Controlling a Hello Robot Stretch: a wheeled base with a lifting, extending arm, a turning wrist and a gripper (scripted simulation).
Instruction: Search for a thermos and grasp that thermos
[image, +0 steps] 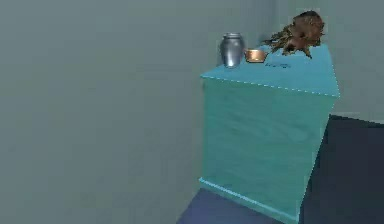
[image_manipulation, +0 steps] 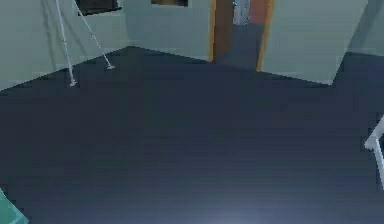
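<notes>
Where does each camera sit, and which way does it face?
Forward view: on the robot, looking ahead and somewhat down at a teal cabinet bearing a silver vessel.
Arm side view: fixed on the body, looking out sideways over dark floor to a doorway and tripod legs.
Shared: dark floor; the teal corner at the arm side view's bottom left may be that cabinet.

— Seeing what ahead?

— Finding a cabinet (image: 265, 130) standing right of the middle, close against the wall (image: 90, 100). Noticing three things sitting on its top, toward the back: a jar (image: 232, 50) at the left, a bowl (image: 256, 56) just beside it on the right, a dried plant (image: 298, 38) farther right again.

— And looking out to the arm side?

— Seeing floor (image_manipulation: 190, 140) stretching away to the far wall. Spotting a stand (image_manipulation: 75, 45) on thin legs at the far left, a doorway (image_manipulation: 240, 35) opening right of the middle, and a rail (image_manipulation: 378, 150) rising at the right edge.
</notes>
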